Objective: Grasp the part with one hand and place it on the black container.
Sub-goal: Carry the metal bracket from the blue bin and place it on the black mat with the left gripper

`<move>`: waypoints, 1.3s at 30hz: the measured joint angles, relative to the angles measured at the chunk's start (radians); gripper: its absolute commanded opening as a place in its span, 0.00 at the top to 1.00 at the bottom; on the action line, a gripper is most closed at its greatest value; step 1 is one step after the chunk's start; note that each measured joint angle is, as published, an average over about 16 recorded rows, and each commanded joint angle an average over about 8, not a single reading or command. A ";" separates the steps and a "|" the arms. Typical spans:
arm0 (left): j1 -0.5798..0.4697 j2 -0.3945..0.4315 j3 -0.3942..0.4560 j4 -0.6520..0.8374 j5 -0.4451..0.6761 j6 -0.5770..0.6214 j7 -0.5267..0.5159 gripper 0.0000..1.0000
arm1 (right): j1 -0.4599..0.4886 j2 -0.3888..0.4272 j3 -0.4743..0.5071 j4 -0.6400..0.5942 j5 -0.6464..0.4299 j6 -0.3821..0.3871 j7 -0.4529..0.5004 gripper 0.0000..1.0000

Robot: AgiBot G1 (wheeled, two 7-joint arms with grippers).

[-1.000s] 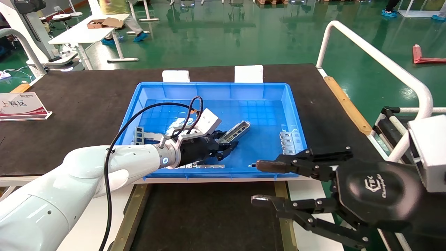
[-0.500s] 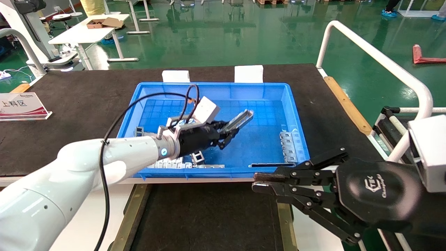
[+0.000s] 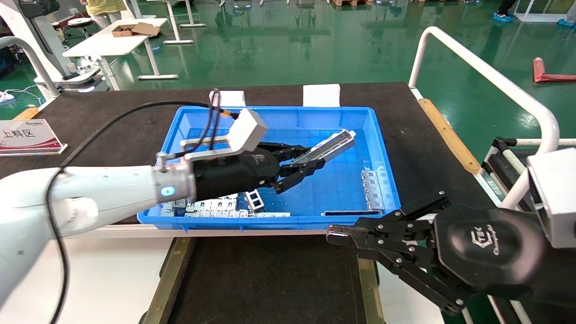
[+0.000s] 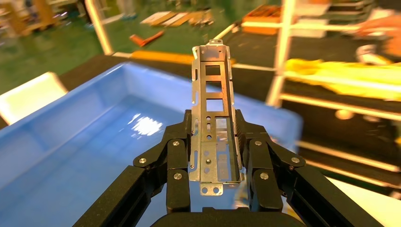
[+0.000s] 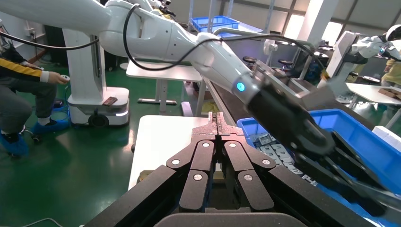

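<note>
My left gripper (image 3: pixel 303 163) is shut on the part (image 3: pixel 330 146), a narrow silver channel strip with rectangular openings, and holds it in the air above the blue crate (image 3: pixel 382 148). In the left wrist view the part (image 4: pixel 213 104) sticks out between the two fingers (image 4: pixel 177 156). The black container (image 3: pixel 270 279), a flat tray with a black floor and brass side rails, lies in front of the crate. My right gripper (image 3: pixel 335 235) is shut and empty at the tray's right rail; the right wrist view shows its tips (image 5: pixel 218 122) pressed together.
Several more silver parts lie in the crate at its front left (image 3: pixel 211 208) and right side (image 3: pixel 373 182). A white railing (image 3: pixel 486 72) stands at the right. A sign stand (image 3: pixel 27 137) sits on the black table mat at the left.
My left gripper has lifted the part out of the crate, up and to the right. My right gripper has closed from half open to shut.
</note>
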 measured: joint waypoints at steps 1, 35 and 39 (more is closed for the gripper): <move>0.004 -0.015 -0.002 -0.012 -0.007 0.030 0.000 1.00 | 0.000 0.000 0.000 0.000 0.000 0.000 0.000 1.00; 0.603 -0.385 0.143 -0.834 -0.017 -0.562 -0.532 1.00 | 0.000 0.000 0.000 0.000 0.000 0.000 0.000 1.00; 0.627 -0.339 0.167 -0.811 -0.006 -0.699 -0.588 1.00 | 0.000 0.000 0.000 0.000 0.000 0.000 0.000 1.00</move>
